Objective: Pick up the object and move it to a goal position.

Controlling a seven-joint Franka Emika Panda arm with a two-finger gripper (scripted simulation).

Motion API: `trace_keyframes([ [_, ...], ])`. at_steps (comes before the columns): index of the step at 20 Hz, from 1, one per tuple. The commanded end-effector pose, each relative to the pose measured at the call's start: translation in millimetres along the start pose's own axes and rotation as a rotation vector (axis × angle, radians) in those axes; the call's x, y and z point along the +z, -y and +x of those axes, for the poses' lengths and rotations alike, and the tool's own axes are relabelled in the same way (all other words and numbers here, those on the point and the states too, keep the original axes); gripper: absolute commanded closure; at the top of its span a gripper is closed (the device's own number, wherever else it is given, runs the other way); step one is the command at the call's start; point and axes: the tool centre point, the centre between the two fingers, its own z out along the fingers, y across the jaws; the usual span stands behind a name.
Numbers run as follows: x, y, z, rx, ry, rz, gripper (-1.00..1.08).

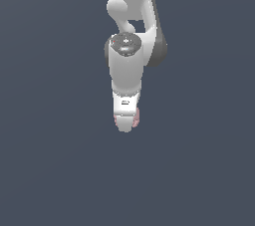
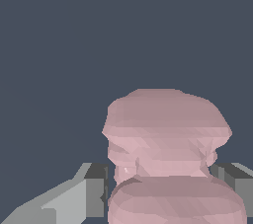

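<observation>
You see the object [image 2: 165, 139] sitting between the two grey fingers [image 2: 94, 191] of the claw [image 2: 165, 188], one finger on each side of its lower part. The fingers look pressed against its sides, so I judge the claw is closed on it, at a wide opening.

In the exterior view, only small pink edges of the object [image 1: 136, 117] show from behind the white claw [image 1: 125, 123], at the low end of the arm [image 1: 127, 65], so it is wider than the claw's finger.

The object is lumpy, made of rounded lobes, with a matte surface. It is probably light and does not look slippery, but the lobes give uneven contact. You should hold it at the narrow waist between the upper and lower lobes, where the fingers are now. A grip on a bulging lobe could let it turn or slide out.
</observation>
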Motion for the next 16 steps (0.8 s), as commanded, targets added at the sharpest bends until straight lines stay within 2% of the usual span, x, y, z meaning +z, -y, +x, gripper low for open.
trace_keyframes([
  [1, -26, -3, -10, 0.0, -0.001, -0.001, 1.08],
  [16, -178, -27, -71, 0.0, -0.001, -0.001, 1.08],
])
